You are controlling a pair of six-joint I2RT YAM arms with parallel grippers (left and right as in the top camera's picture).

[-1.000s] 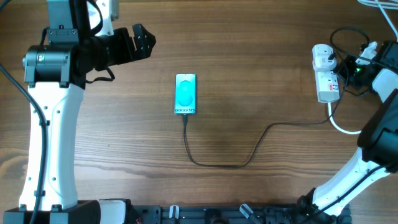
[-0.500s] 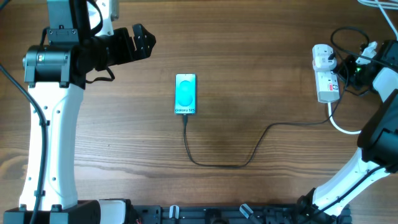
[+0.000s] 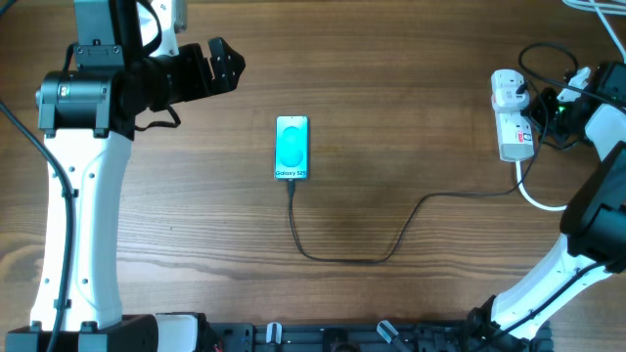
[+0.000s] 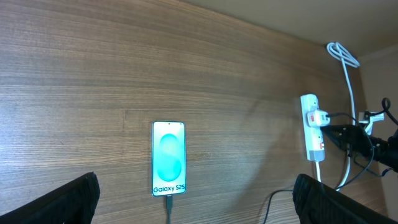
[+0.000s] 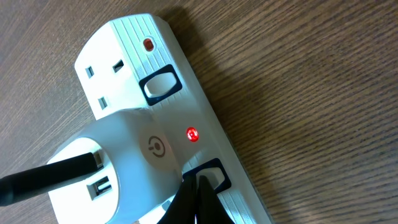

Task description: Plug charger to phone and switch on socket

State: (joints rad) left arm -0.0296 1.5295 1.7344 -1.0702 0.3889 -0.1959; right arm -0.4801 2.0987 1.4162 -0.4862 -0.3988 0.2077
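The phone (image 3: 291, 148) lies flat mid-table, turquoise screen lit; it also shows in the left wrist view (image 4: 168, 158). The charger cable (image 3: 342, 256) runs from the phone's near end, where its tip is plugged in, across to the socket (image 3: 511, 115) at the right. In the right wrist view the socket (image 5: 134, 40) carries a white plug adapter (image 5: 118, 162), and a red light (image 5: 192, 134) glows beside a rocker switch (image 5: 211, 171). My right gripper (image 5: 198, 186) is shut, its tips pressed on that switch. My left gripper (image 3: 217, 66) is open and empty, high at the far left.
A thick white power lead (image 3: 533, 194) leaves the socket toward the right arm. A second, unlit switch (image 5: 160, 83) sits at the socket's far end. A white looped cord (image 4: 346, 59) lies beyond the socket. The table's front rail (image 3: 323, 335) holds black fixtures.
The right gripper has shifted very slightly at the socket. The phone, cable and left arm have not moved.
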